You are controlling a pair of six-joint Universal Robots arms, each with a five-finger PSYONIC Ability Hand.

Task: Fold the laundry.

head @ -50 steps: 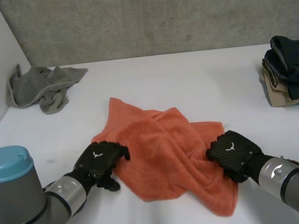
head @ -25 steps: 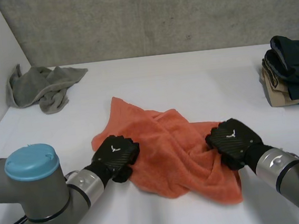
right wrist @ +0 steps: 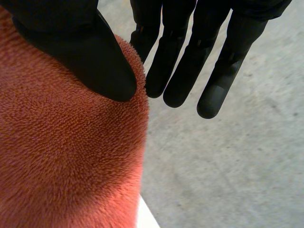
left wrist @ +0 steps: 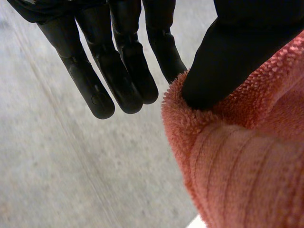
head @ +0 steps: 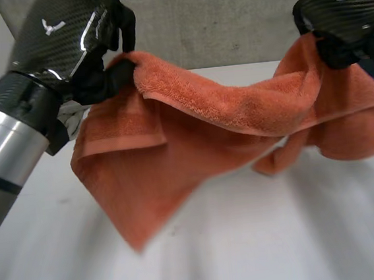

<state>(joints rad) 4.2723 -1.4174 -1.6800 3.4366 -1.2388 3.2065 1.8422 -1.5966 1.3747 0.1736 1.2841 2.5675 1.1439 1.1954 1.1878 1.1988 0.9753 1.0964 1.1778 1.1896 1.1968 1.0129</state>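
Note:
An orange towel hangs in the air above the white table, stretched between my two hands. My left hand is raised high at one end and pinches the towel's upper edge. In the left wrist view the thumb presses into the towel against the nearest finger. My right hand is raised at the other end, shut on the upper edge there. The right wrist view shows its thumb pressed onto the towel. The towel sags in the middle, and its lower parts dangle.
A grey concrete wall stands behind the table. The tabletop runs bare and white beneath the hanging towel.
Both hands have risen from the table and carried the towel up with them. The left hand closed on the towel's edge, and the crumpled towel now hangs spread between the hands.

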